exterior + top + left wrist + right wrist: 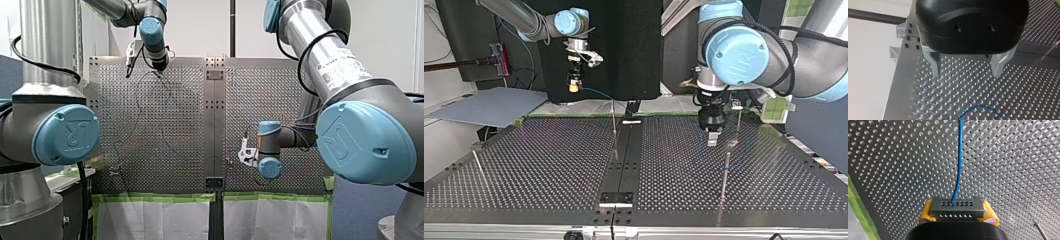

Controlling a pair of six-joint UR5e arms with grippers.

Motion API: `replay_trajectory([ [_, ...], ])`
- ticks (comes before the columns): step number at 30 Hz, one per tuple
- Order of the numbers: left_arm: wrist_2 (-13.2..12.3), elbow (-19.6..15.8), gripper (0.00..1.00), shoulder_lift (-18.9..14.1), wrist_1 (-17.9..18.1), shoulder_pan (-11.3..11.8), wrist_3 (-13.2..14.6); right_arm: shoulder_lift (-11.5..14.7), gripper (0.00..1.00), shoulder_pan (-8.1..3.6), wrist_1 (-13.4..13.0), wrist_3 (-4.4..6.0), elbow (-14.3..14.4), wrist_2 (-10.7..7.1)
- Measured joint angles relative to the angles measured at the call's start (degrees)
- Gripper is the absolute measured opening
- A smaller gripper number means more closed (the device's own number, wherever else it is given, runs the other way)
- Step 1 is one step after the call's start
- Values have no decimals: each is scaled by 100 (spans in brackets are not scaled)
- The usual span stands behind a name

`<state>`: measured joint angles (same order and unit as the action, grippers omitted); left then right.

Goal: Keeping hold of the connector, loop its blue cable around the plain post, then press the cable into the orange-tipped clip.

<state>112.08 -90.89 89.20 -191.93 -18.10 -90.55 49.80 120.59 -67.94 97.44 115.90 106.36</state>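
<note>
My right gripper [957, 213] is shut on a dark grey connector [957, 206], its yellow pads [926, 214] on both sides. The blue cable [959, 160] leaves the connector and runs straight ahead over the perforated table. In the top view that gripper [573, 86] hangs low above the table's far edge, the cable [596, 92] trailing toward a thin post [614, 120]. My left gripper [967, 68] is open well above the plate, nothing between its metal fingers [935, 67]. A loop of blue cable [980, 110] lies ahead of it. I cannot make out an orange tip on any post.
Other thin upright posts stand on the table: one [725, 172] close to my left gripper [712, 139], one [739, 117] behind it, one [479, 167] at the top view's left. A black centre strip [626, 150] divides the plate. Green tape edges the table.
</note>
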Motion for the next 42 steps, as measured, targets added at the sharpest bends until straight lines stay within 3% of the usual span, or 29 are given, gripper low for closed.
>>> replay_trajectory([
  [15,756,667,100,816,794,-741,553,0,0,16,-13,-30,-2,0],
  [23,1189,969,100,1248,878,-684,986,0,0,11,-35,-22,-1,0],
  [33,1739,819,100,1510,1002,-558,1507,0,0,5,-36,-13,0,0],
  [37,1779,802,100,1519,1161,-536,1705,0,0,5,-36,-13,-1,0],
  [42,1613,797,100,1656,1322,-548,1969,0,0,5,-36,-19,-1,0],
])
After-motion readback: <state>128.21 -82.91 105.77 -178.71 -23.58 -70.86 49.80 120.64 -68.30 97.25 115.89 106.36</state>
